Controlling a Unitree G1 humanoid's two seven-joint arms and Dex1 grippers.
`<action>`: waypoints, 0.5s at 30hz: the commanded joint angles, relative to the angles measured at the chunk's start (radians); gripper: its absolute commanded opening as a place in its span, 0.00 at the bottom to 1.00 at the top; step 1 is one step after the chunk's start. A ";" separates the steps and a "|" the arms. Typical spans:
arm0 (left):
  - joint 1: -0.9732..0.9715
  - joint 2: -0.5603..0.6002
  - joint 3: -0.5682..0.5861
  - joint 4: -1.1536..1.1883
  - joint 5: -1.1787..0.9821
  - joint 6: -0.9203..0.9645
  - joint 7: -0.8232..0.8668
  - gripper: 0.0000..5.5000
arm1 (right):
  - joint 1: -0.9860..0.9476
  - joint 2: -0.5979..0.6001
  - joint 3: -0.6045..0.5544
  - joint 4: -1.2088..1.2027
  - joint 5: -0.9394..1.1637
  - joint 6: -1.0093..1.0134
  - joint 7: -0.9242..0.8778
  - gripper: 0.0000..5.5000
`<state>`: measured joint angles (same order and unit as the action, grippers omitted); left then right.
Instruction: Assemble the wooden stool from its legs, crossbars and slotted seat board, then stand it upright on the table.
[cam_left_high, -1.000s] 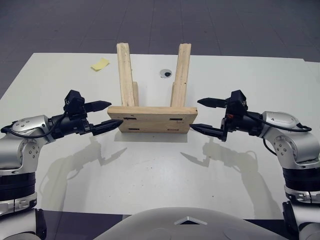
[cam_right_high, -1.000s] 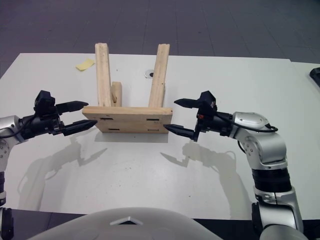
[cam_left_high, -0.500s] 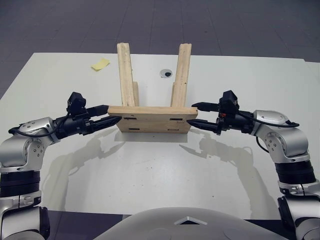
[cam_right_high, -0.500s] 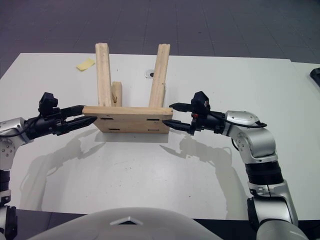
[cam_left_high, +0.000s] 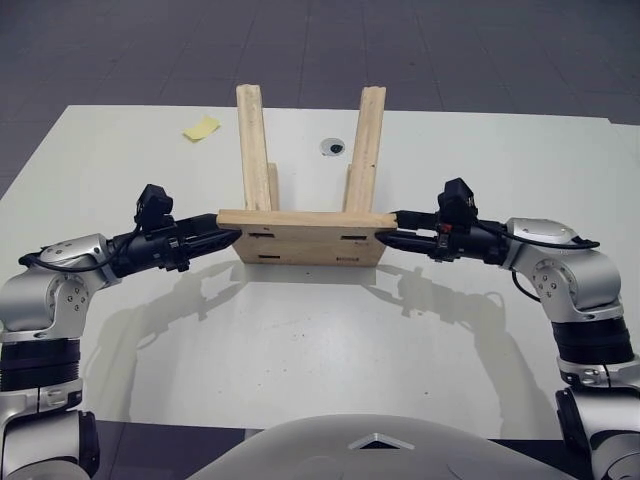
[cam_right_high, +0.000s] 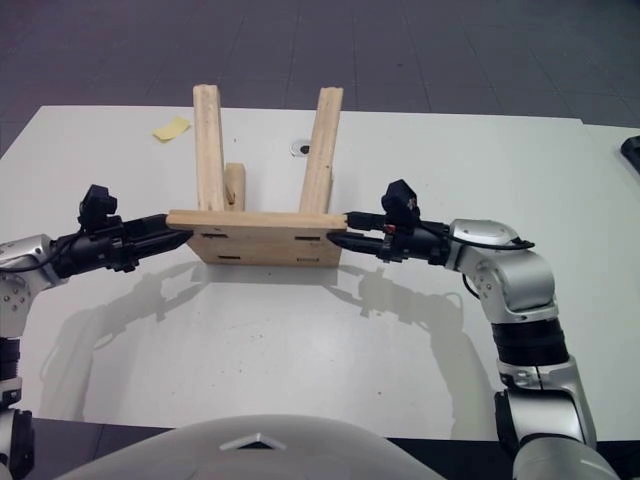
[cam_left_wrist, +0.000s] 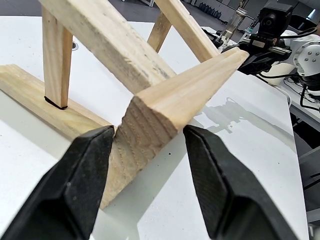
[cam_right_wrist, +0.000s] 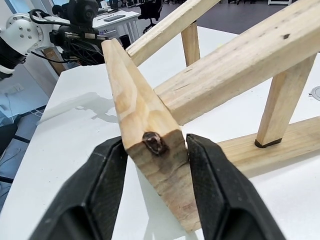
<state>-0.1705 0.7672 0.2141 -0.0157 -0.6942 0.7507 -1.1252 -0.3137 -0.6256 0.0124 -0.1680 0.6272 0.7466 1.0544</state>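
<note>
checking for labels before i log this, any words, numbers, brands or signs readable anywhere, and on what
No text can be read in any view.
The seat board and legs: bare wood, with slots only and no print.
The yellow note: too small to tell whether anything is written on it.

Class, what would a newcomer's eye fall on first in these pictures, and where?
A pale wooden stool lies on its side at the middle of the white table, legs pointing away from the robot. The right gripper clamps its fingers on one end of the seat board; the left gripper has its fingers around the opposite end, not yet clamped. A yellow paper note sits near the far-left corner.
</note>
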 joint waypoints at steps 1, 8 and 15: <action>-0.083 0.018 -0.009 -0.071 -0.154 0.156 -0.073 0.42 | -0.074 -0.002 -0.048 -0.109 0.191 0.225 -0.042 0.34; -0.266 0.054 -0.002 -0.133 -0.374 0.435 -0.099 0.41 | -0.215 0.087 -0.191 -0.156 0.621 0.640 -0.318 0.33; -0.484 0.013 0.069 -0.120 -0.539 0.709 -0.005 0.40 | -0.175 -0.023 -0.078 -0.149 1.171 0.537 -0.779 0.33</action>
<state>-0.4245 0.8774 0.3156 -0.0198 -0.8689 1.2497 -1.0820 -0.4658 -0.6486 -0.2593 -0.2589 1.2748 1.3452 0.5599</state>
